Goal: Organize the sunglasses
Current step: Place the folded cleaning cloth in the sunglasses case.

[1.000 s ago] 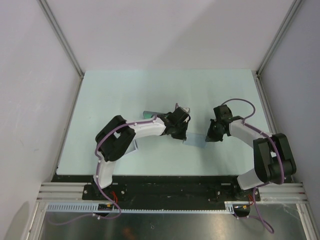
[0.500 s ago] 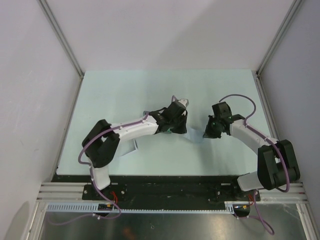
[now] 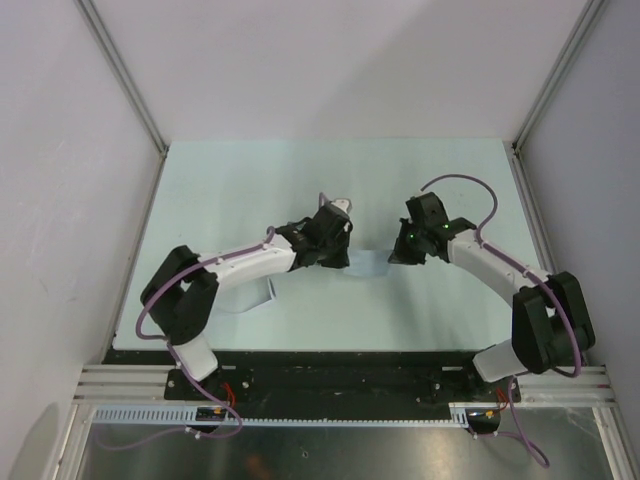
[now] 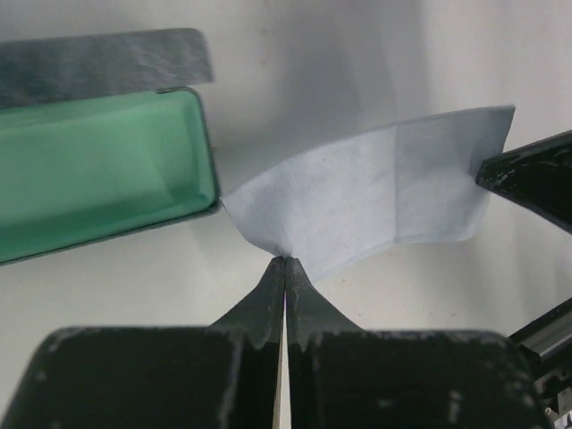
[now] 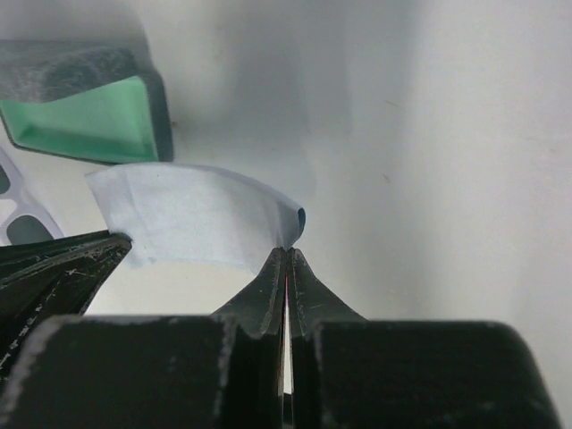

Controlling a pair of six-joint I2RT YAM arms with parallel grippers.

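Note:
A grey-blue cloth [image 4: 375, 188] hangs stretched between my two grippers, lifted off the table. My left gripper [image 4: 285, 261] is shut on one corner of it. My right gripper [image 5: 287, 250] is shut on the opposite corner of the cloth [image 5: 197, 223]. From above, the cloth [image 3: 368, 263] spans the gap between the left gripper [image 3: 340, 258] and the right gripper [image 3: 395, 255]. The sunglasses [image 5: 25, 230], white-framed with dark lenses, peek in at the left edge of the right wrist view. They lie on the table and are hidden under my left arm from above.
An open grey case with a green lining [image 4: 98, 170] lies close beside the cloth, its lid folded back; it also shows as the case [image 5: 89, 116] in the right wrist view. A pale flat object [image 3: 252, 293] lies by my left arm's elbow.
Both grippers have carried the cloth leftward and farther from the bases. My left arm has stretched out and now covers the case's green lining seen from above.

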